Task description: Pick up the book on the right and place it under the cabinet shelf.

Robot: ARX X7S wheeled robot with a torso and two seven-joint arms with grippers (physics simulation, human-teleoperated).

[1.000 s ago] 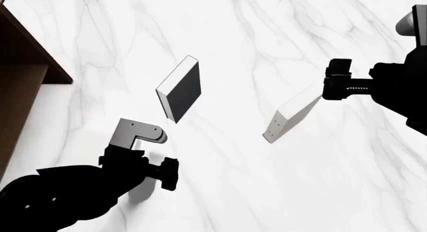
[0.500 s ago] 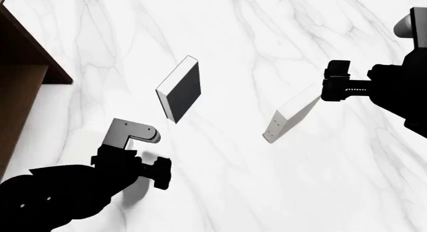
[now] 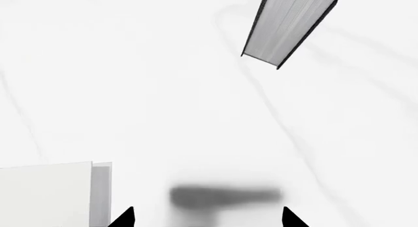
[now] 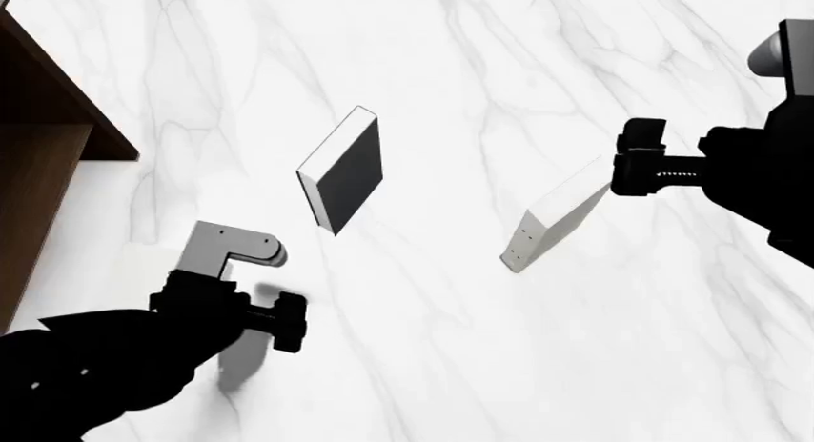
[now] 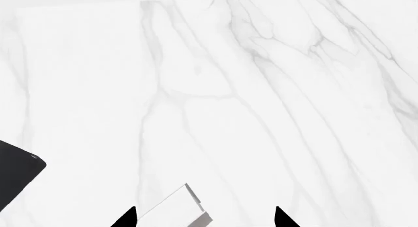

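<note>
The book (image 4: 556, 216), thin and pale grey-white, stands on edge on the marble table at the right. My right gripper (image 4: 632, 163) is at its far end. In the right wrist view the book's corner (image 5: 171, 208) lies between the two spread fingertips of the right gripper (image 5: 202, 218), closer to one tip; the jaws are open and not closed on it. My left gripper (image 4: 282, 321) is open and empty, near the front left, short of the black-covered book (image 4: 346, 170). The dark brown cabinet shelf (image 4: 51, 118) is at the far left edge.
The black-covered book also shows in the left wrist view (image 3: 290, 26) and the right wrist view (image 5: 16, 175). A pale grey-white block (image 3: 49, 195) stands beside one left fingertip. White marble table (image 4: 445, 366) spreads between the arms.
My left arm has moved left, away from the black-covered book. The right gripper and the pale book have barely shifted.
</note>
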